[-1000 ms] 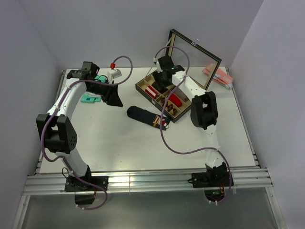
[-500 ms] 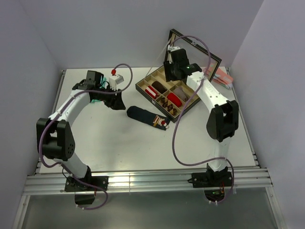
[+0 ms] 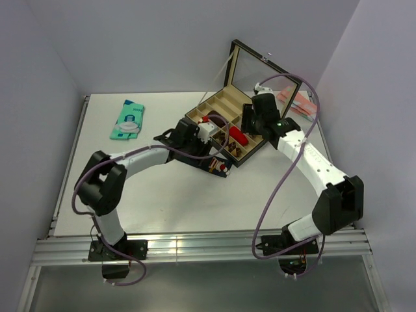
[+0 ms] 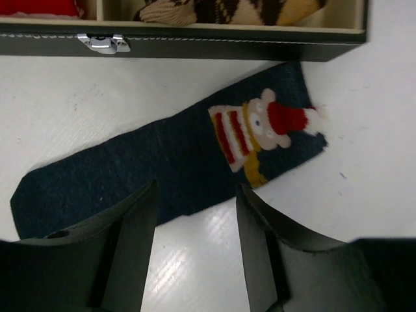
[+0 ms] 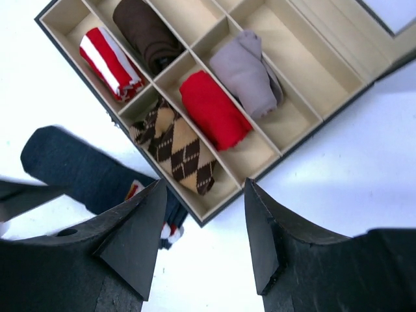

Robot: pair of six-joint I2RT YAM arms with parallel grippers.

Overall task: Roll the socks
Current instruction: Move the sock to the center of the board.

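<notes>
A navy sock [image 4: 149, 162] lies flat on the white table just in front of the box, with a red-hatted figure on its right end. It also shows in the top view [image 3: 218, 166] and the right wrist view [image 5: 78, 166]. My left gripper [image 4: 195, 227] is open and empty, low over the sock's near edge; in the top view [image 3: 195, 153] it hides most of the sock. A dark brown sock roll [image 5: 146, 32] sits in a box compartment. My right gripper [image 5: 205, 227] is open and empty, above the box's front corner [image 3: 252, 127].
The open compartment box [image 3: 250, 151] holds a red-and-white striped roll [image 5: 110, 62], a red roll [image 5: 211, 110], a grey roll [image 5: 250, 71] and an argyle roll [image 5: 179, 146]. Its lid [image 3: 266, 71] stands up behind. A teal packet [image 3: 129, 120] lies back left, pink items [image 3: 296, 101] back right.
My left arm swung from the back left over the teal packet to the navy sock in the middle. My right gripper moved from over the box toward its right side.
</notes>
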